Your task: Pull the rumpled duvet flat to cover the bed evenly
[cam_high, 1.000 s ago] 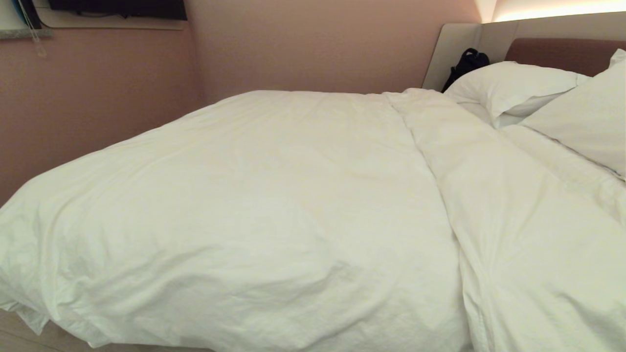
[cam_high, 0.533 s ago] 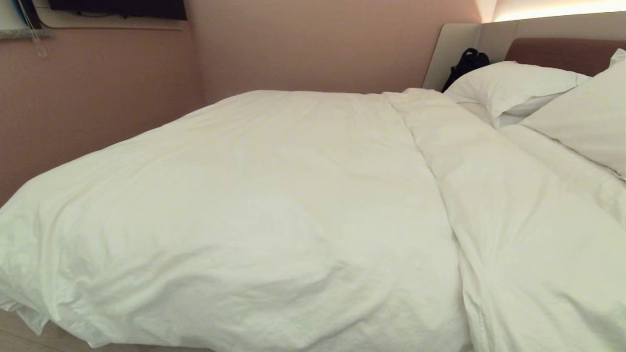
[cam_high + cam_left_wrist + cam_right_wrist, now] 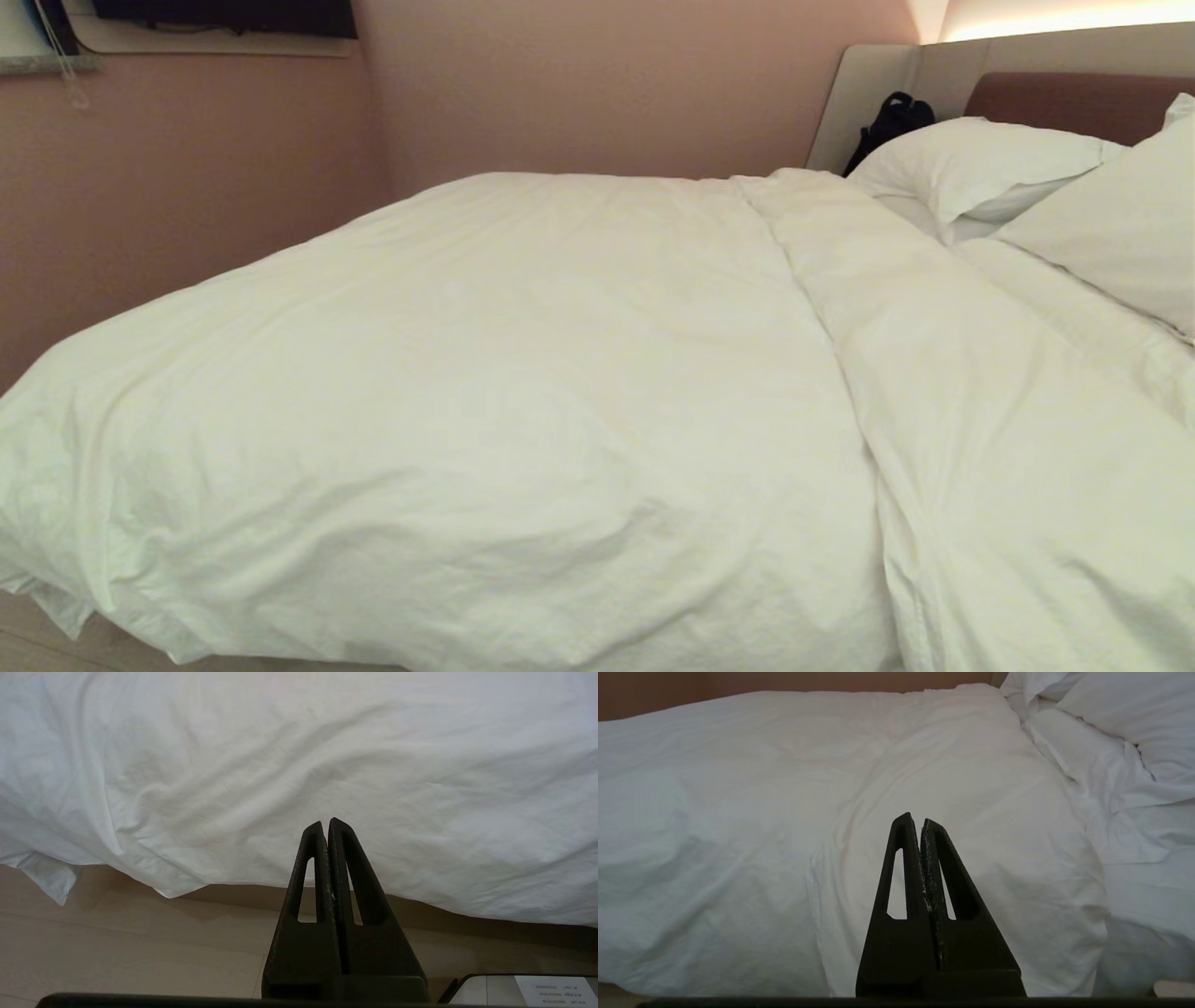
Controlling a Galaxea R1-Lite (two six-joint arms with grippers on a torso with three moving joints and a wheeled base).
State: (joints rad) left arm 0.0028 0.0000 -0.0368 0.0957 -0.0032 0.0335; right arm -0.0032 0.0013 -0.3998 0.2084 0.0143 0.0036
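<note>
Duvet (image 3: 299, 765) hem overhanging floor (image 3: 117, 947), left hand (image 3: 326, 823) closed alongside

One duvet (image 3: 485, 392) (two pillows (image 3: 971, 163))

The duvet (image 3: 485, 401), white, puffy and finely creased, lies spread over the bed (image 3: 1074, 103), a folded band running along its pillow-side edge; its near edge hangs over the side.

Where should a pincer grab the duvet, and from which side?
Judging by its lie: the duvet has a folded-back band running across the bed below the pillows. Pinch that band's raised near edge, coming from the robot's side, near the right pincer; both pincers are shut.
</note>
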